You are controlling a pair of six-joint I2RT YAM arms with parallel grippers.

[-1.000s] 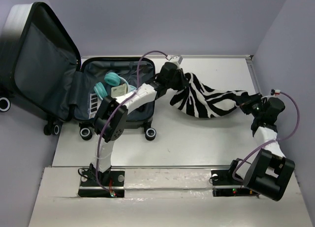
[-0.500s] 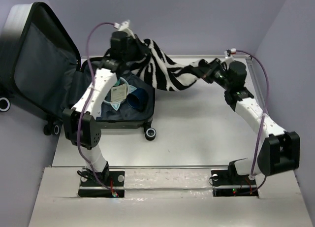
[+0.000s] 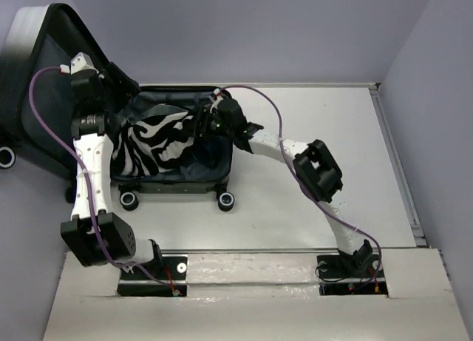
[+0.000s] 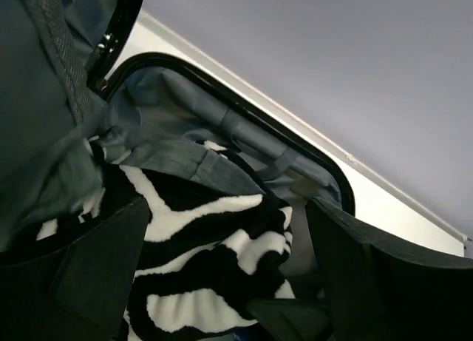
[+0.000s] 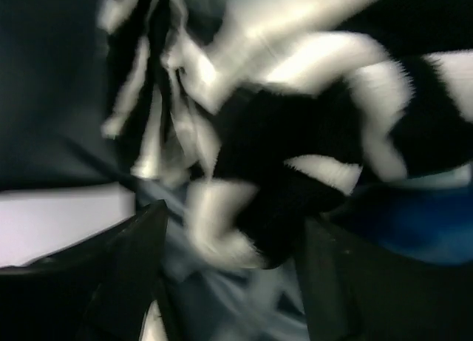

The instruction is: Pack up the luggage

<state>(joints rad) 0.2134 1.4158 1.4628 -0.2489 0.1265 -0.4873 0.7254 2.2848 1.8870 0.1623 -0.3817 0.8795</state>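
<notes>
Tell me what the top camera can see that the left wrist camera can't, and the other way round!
Only the top camera shows the whole luggage from above, its wheels, and the right tool leaning in at its right side. Only the left wrist camera shows, close up, the left tool with its fingers spread wide, and a grey strap across the lining. Both show the zebra blanket lying inside the luggage.
</notes>
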